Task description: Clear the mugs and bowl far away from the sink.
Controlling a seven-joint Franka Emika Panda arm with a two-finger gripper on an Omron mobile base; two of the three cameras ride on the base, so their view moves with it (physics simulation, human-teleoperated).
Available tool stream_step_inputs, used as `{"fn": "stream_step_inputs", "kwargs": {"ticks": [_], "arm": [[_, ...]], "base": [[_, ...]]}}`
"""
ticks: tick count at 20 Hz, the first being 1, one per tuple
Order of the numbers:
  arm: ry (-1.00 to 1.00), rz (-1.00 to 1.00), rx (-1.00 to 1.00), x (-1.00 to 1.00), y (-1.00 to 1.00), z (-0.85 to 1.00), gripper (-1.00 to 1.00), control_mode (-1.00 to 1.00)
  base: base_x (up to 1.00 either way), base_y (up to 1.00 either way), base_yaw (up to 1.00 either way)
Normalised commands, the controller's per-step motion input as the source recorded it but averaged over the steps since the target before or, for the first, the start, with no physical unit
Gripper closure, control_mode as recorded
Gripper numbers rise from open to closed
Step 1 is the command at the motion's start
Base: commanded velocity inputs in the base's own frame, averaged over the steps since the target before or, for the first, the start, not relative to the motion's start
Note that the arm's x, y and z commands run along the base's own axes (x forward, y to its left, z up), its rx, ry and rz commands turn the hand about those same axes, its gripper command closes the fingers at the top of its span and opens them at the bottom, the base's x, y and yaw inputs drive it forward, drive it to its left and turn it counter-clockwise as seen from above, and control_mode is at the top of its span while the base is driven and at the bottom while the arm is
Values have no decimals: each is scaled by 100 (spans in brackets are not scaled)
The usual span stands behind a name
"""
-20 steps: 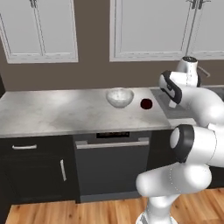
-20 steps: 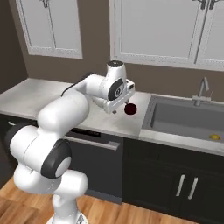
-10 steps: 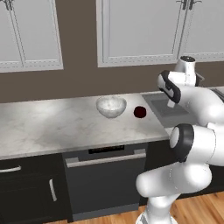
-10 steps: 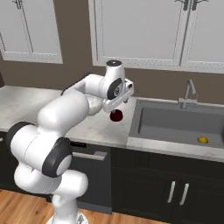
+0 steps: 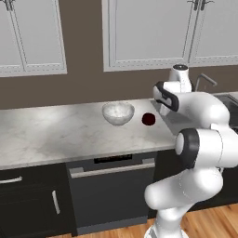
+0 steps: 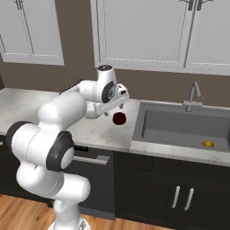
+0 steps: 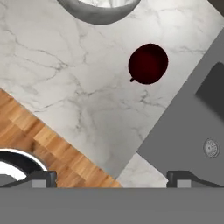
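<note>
My base is standing still; only my arm is moving. The dark red mug [image 7: 148,63] sits at one o'clock from my gripper [image 7: 112,178], fingers apart and empty, between the marbled bowl [image 5: 118,113] and sink [image 6: 188,125]. I'm lining up.

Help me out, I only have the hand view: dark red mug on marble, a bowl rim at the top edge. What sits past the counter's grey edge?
Observer: The sink, a dark grey basin with a gooseneck faucet behind it.
Operator: Anything inside the basin?
Observer: A small yellow object lies near its front right corner.
Operator: How does the bowl stand relative to the mug?
Observer: In the left base view the bowl sits beside the dark red mug, on the side away from the sink, apart from it.
</note>
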Motion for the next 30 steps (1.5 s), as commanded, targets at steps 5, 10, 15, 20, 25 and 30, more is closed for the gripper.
{"fn": "stream_step_inputs", "kwargs": {"ticks": [5, 10, 15, 20, 25, 30], "arm": [[1, -24, 5, 33, 60, -28, -100, -100], [3, -22, 11, 34, 16, -32, -100, -100], [0, -25, 10, 37, 27, -40, -100, -100], [0, -31, 2, 20, 3, -28, -100, -100], [-2, -32, 0, 8, -1, -11, -100, -100], [-6, -27, 3, 5, -4, -12, -100, -100]], "base": [[0, 0, 0], [0, 0, 0], [0, 0, 0], [0, 0, 0], [0, 0, 0], [0, 0, 0]]}}
